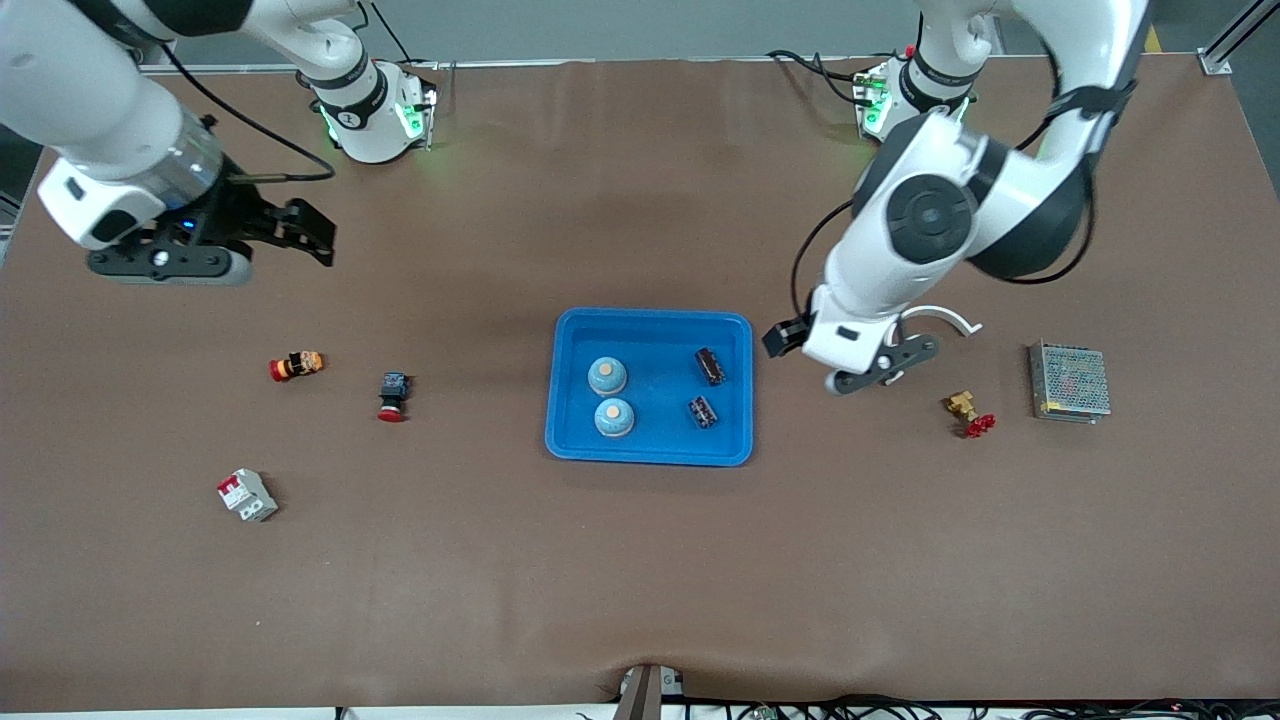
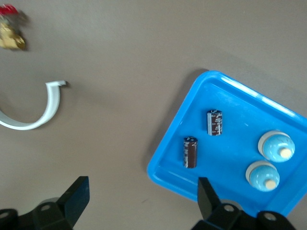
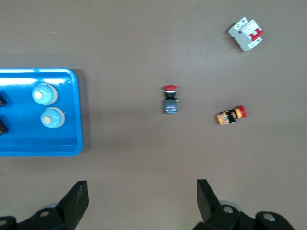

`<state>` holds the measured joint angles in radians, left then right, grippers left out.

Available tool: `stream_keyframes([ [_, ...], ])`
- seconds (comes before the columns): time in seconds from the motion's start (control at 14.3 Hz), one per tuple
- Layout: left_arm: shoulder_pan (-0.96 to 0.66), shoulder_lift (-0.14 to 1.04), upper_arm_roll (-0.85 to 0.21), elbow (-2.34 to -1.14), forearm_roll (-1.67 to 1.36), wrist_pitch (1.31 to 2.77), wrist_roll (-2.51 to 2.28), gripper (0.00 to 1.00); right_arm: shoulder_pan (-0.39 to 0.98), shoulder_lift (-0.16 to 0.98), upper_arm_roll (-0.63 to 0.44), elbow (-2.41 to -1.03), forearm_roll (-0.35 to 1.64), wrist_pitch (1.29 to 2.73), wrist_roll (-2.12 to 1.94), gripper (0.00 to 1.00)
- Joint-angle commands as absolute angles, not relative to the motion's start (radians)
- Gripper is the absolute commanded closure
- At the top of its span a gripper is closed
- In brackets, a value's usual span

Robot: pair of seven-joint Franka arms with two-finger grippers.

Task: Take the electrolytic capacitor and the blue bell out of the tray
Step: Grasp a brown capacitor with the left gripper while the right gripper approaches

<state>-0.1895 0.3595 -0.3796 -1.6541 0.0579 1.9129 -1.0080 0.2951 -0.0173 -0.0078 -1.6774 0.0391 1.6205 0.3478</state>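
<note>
Lowest in the front view, toward the right arm's end of the table, sits a white circuit breaker point(image 1: 247, 494) with a red switch. Higher up lie a black push button with a red cap point(image 1: 392, 397) and an orange-bodied button point(image 1: 297, 365) lying on its side.

At mid-frame rests the blue tray point(image 1: 650, 451). It holds two capacitors and two bells. One dark capacitor point(image 1: 710, 365) lies flat in the tray's upper part, its long axis slanted from upper left to lower right of the frame; the other capacitor point(image 1: 703, 411) lies nearer the camera, with a similar slant. Beside them, toward the right arm's end, stand two light-blue bells, one point(image 1: 607, 376) farther from the camera and one point(image 1: 614, 417) nearer, both upright with tan knobs on top.

Outside the tray, toward the left arm's end, lie a white curved clip point(image 1: 945, 316), a brass valve with a red handle point(image 1: 968, 411) and a metal mesh power supply point(image 1: 1069, 382).

Just past the tray's edge, the left gripper point(image 1: 783, 338) hovers over bare table, fingers spread and holding nothing. At upper left of the frame, the right gripper point(image 1: 305, 228) waits over the table, fingers apart and empty.
</note>
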Motion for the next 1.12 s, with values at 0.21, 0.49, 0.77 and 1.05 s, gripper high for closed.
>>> stream_keyframes([
  [0.21, -0.287, 0.495, -0.38, -1.646, 0.155, 2.054, -1.274, 0.18, 0.399, 0.035, -0.018, -1.7, 0.044, 1.709, 0.468, 0.0],
  [0.49, -0.327, 0.574, -0.38, -1.654, 0.228, 2.14, -1.391, 0.23, 0.417, 0.041, -0.018, -1.749, 0.051, 1.787, 0.497, 0.0],
  [0.77, -0.342, 0.612, -0.38, -1.706, 0.258, 2.238, -1.413, 0.27, 0.439, 0.077, -0.018, -1.766, 0.051, 1.839, 0.515, 0.0],
  [1.05, -0.342, 0.649, -0.38, -1.729, 0.307, 2.284, -1.413, 0.32, 0.462, 0.106, -0.018, -1.766, 0.051, 1.874, 0.56, 0.0],
])
